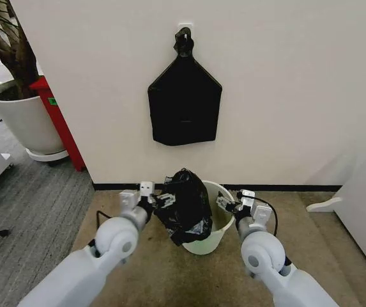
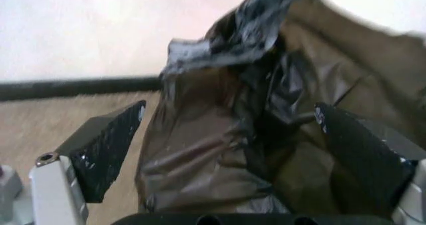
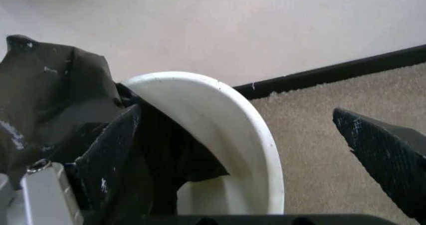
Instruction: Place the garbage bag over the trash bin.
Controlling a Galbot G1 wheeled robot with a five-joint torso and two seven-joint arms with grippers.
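Left gripper point(image 1: 159, 196), jaws apart, is being held against the garbage bag point(image 1: 184, 204) at frame centre; right gripper point(image 1: 228, 203), also open, is straddling the trash bin point(image 1: 222, 220) rim. Film is being judged light, limp and slippery, best pinched at its bunched edge.

You are working in what reads as an office or similar commercial interior. Grounds: a plain off-white wall point(image 1: 285, 96) with a black skirting strip point(image 1: 285, 187) at its foot; short-pile beige carpet point(image 1: 310, 243) beside grey ribbed carpet point(image 1: 36, 211); a large white plant pot point(image 1: 26, 121) holding a woody-stemmed plant point(image 1: 7, 45); a red panel point(image 1: 61, 121) at the wall corner; white furniture edges point(image 1: 361, 204) on your right.
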